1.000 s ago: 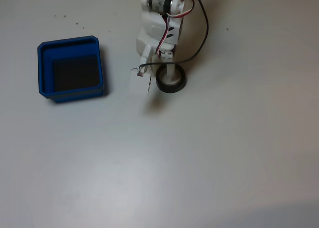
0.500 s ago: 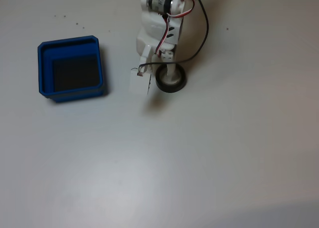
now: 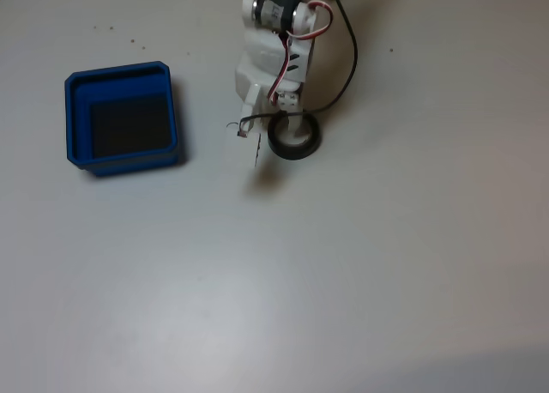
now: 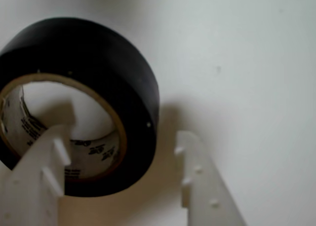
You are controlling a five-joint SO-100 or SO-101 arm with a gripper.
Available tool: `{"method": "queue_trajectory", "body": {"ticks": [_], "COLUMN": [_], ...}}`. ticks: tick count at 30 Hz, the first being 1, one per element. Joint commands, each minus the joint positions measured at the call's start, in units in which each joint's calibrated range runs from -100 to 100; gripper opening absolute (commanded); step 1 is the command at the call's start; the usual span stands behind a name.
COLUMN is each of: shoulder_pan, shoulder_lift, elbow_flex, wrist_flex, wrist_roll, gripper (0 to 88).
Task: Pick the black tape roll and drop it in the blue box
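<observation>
Black tape roll (image 4: 98,88) shows pale printed inner core.
</observation>
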Motion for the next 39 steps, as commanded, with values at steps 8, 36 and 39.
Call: {"method": "queue_trajectory", "body": {"ticks": [8, 36, 39], "shoulder_pan": [0.14, -0.64, -0.64], "shoulder_lift": [0.93, 4.78, 4.78], "elbow_flex": [-3.3, -3.39, -3.39], "wrist_flex": [-0.02, -0.27, -0.27], "wrist_roll": [0.19, -0.16, -0.43], "gripper": [19.4, 19.4, 19.4]}}
